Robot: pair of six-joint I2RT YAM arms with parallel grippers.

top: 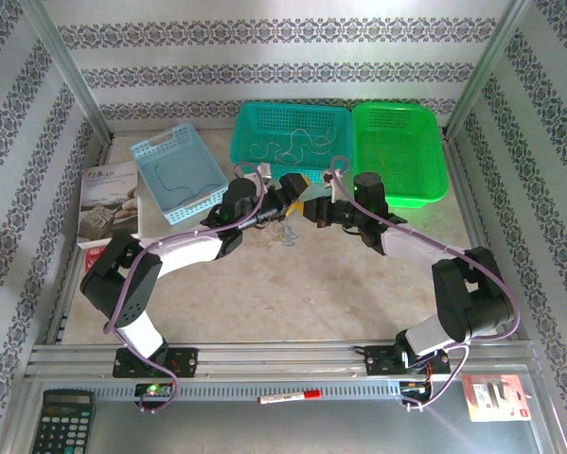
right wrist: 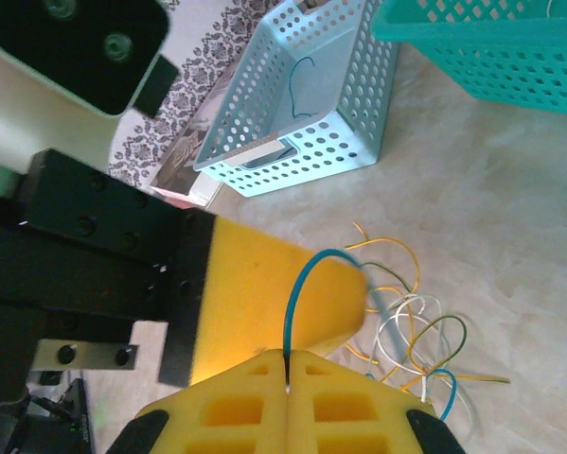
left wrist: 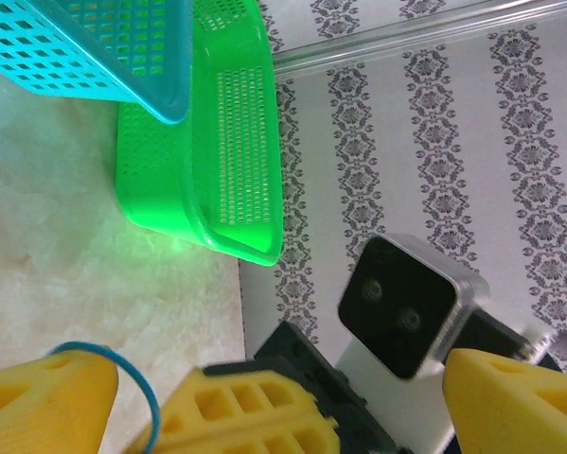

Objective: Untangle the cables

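Calculator (top: 62, 421): nearest of all, on the metal ledge before the table's near edge, left side.
Red marker (top: 288, 396): on the same ledge, middle.
Table (top: 292, 303): pale, mottled surface, with both arm bases along its near edge.
Right claw (right wrist: 288, 357): yellow fingertips pressed together, pinching a thin blue cable (right wrist: 297, 284) that arches up from the pinch.
Left claw (top: 297, 186): spread wide, holding nothing; one yellow finger (right wrist: 283, 293) just beside the right claw, with the blue loop curving over its tip.
Cables (right wrist: 416, 331): small loose clump of white, yellow-tan and blue strands lying on the table, near its middle and toward the far edge, just below both claws.
Teal basket (top: 255, 118): at the far edge, middle, with pale thin strands inside.
Green basket (top: 434, 180): at the far right corner, touching the teal one.
Light blue basket (top: 160, 147): toward the far left corner, with one blue strand inside.
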